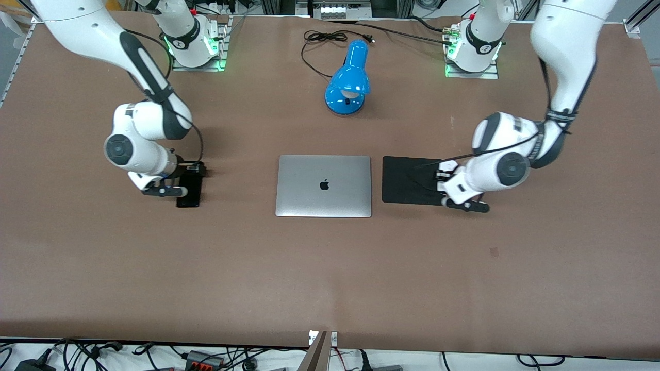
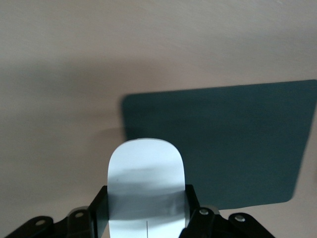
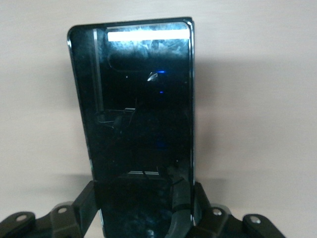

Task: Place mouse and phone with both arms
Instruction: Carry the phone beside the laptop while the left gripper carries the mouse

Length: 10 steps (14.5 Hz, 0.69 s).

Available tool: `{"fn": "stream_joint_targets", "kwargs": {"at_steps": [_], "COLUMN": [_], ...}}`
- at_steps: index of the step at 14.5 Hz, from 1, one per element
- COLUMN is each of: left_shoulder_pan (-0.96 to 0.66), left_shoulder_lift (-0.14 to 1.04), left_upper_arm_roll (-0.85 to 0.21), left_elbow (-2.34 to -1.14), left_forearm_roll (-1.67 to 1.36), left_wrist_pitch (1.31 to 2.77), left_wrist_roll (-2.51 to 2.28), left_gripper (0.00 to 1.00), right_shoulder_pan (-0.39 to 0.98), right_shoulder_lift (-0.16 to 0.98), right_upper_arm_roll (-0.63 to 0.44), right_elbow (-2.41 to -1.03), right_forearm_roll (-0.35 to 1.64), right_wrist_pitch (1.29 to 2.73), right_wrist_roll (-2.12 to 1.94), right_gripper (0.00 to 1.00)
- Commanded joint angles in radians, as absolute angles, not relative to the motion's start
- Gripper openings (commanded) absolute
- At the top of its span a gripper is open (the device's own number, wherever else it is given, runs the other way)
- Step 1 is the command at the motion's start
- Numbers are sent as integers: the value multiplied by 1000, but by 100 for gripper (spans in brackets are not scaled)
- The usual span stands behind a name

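Flanking laptop (image 1: pixel 324 185), right hand (image 3: pixel 143 210) gripping phone (image 3: pixel 136 119), left hand (image 2: pixel 146 215) gripping mouse (image 2: pixel 145 181)

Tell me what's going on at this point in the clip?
Both arms are carrying things. The left gripper is shut on the white mouse over the edge of the black pad, beside the closed laptop. The right gripper is shut on the phone toward the right arm's end of the table. A blue lamp sits near the bases.
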<state>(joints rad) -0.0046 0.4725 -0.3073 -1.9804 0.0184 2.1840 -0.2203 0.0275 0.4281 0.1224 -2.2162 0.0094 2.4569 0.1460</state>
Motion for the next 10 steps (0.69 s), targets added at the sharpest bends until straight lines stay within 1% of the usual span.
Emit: {"fn": "stream_joint_targets", "kwargs": {"at_steps": [1, 3, 5, 7, 9, 10], "left_shoulder_pan": [-57, -106, -147, -150, -150, -149], "left_shoulder_lift": [466, 469, 477, 508, 522, 519], "left_upper_arm_roll": [-304, -307, -305, -307, -307, -307], "left_elbow": [-2034, -2046, -2039, -2046, -2063, -2063], "left_forearm_roll": [145, 158, 160, 161, 161, 160], "left_wrist_pitch": [2252, 2275, 2281, 2363, 2405, 2405], "left_wrist_roll": [-362, -470, -523, -526, -528, -528], "left_gripper": [29, 29, 30, 31, 32, 45], "right_shoulder_pan": [129, 198, 238, 256, 256, 256], "right_shoulder_lift": [411, 425, 443, 456, 457, 457], "right_upper_arm_roll": [126, 126, 126, 126, 126, 126], "right_elbow": [-2200, -2168, -2137, -2123, -2115, -2114], "right_forearm_roll": [11, 17, 21, 21, 23, 25], "right_wrist_pitch": [2445, 2445, 2450, 2453, 2454, 2457], "right_wrist_roll": [271, 348, 403, 416, 416, 416], "right_gripper": [32, 32, 32, 32, 32, 32]}}
